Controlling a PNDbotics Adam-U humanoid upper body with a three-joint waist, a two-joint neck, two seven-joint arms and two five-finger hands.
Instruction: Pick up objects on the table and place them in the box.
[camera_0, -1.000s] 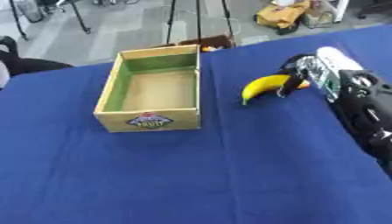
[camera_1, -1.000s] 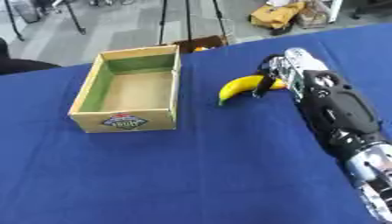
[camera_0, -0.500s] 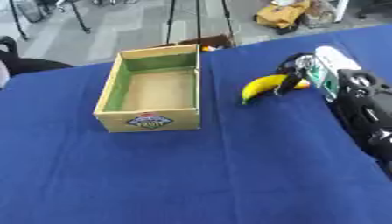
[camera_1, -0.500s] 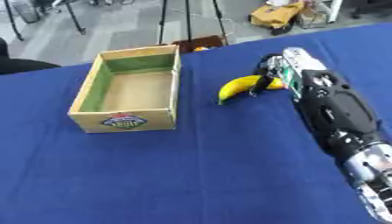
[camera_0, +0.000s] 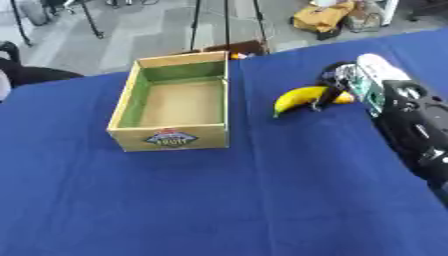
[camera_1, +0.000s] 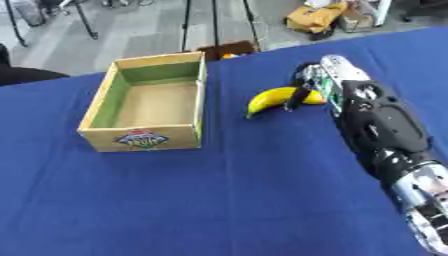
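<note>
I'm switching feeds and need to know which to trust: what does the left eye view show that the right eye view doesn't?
Both eye views show a dark shape at the far left edge beyond the table. Only the right eye view shows the right arm's silver forearm joint running down to the lower corner. Both share the open cardboard box with green inner walls, nothing visible inside it, the yellow banana lying on the blue tablecloth, and the right hand with fingers curled on the banana's right end. The left hand shows in neither.

Blue tablecloth (camera_0: 219, 200); yellow bag (camera_0: 322, 15) on grey floor (camera_0: 149, 30) beyond.
</note>
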